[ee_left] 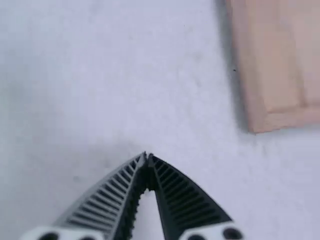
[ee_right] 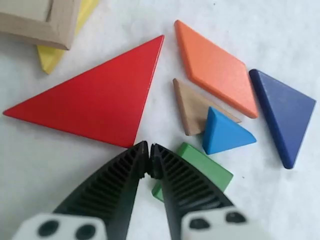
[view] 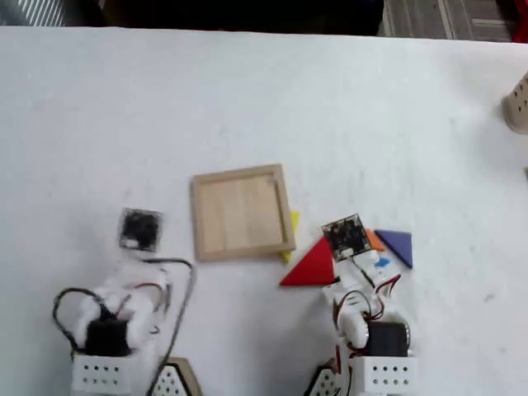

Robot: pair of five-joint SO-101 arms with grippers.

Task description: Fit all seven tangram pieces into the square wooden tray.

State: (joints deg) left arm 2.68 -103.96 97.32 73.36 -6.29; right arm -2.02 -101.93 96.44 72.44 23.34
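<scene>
The right gripper (ee_right: 150,150) is hovering, clamped on nothing, between the red wooden triangle (ee_right: 100,100) and green wooden block (ee_right: 207,172), risking shoving both if lowered; the left gripper (ee_left: 147,159), likewise, is resting beside the square wooden tray (ee_left: 252,75).

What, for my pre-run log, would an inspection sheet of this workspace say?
Surface: white table.
Job's things: wooden tray holds no pieces; red triangle, orange parallelogram, navy triangle, tan triangle, blue triangle and green piece lie beside it; yellow piece partly hidden by its corner.
Clutter: perforated tan object at table's right edge.
Pincers: left pincer shut over table beside tray; right pincer shut, tips between red triangle and green piece.
Cables: black cable looped by left arm; red and white wires on right arm.
Surroundings: dark floor beyond table.
</scene>
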